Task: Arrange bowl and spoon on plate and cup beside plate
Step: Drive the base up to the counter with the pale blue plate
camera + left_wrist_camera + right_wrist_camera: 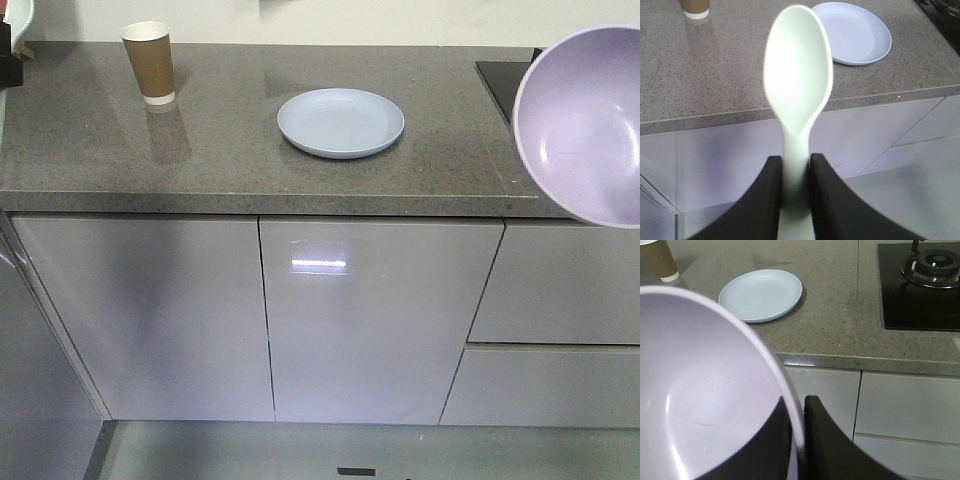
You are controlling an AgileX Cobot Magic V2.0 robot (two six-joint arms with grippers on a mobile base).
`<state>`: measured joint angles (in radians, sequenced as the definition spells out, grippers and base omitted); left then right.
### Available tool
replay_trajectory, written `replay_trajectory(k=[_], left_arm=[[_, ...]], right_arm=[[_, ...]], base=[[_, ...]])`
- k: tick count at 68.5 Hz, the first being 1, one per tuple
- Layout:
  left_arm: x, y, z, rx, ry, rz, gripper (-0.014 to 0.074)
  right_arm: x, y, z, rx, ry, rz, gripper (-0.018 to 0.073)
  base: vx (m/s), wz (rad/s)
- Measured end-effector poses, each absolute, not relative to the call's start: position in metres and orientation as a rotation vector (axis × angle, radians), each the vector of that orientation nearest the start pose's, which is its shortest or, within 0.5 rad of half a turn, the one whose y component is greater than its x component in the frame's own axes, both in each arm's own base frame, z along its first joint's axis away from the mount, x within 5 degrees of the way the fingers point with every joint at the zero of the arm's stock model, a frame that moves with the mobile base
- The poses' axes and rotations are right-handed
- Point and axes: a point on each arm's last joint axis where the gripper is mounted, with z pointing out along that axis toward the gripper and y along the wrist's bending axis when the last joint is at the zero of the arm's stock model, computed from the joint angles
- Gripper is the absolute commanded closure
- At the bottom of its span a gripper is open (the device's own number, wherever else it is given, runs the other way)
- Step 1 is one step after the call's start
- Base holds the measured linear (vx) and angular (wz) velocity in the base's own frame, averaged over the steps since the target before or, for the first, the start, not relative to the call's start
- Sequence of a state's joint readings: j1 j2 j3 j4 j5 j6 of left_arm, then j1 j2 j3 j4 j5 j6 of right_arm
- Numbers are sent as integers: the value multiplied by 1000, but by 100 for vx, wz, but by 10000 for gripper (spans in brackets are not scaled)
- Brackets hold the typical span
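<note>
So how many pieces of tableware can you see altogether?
4. The cup stands back left on the counter, the plate lies mid-counter, the bowl is pinched by the right gripper, the spoon by the left gripper. Others could sit off-frame.

Grey speckled countertop (200,150): plate (341,122) mid-counter, cup (149,62) upright back-left, hob (917,285) inset right.

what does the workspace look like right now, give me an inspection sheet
surface: grey speckled counter
plate: empty, mid counter
cup: upright, back left, apart from plate
bowl: held off the counter, rim pinched by right gripper
spoon: handle clamped in left gripper
clutter: nothing seen
grippers: both shut on their loads
cables: nothing seen
surroundings: hob at counter's right; cabinets below
</note>
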<state>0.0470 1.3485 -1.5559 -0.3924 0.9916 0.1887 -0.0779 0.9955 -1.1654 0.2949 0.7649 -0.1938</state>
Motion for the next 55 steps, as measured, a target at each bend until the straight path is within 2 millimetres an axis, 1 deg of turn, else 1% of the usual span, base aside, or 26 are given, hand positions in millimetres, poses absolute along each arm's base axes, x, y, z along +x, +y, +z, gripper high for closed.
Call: replay_trajectory(k=[36,55], left_arm=[[278,-16,448,88,2212,-356,604],[278,-16,448,88,2212,-356,604]], right_arm=[[195,3,424,-23,2050,173,570],[195,3,424,-23,2050,173,570]], base=[[7,-1],[12,8]])
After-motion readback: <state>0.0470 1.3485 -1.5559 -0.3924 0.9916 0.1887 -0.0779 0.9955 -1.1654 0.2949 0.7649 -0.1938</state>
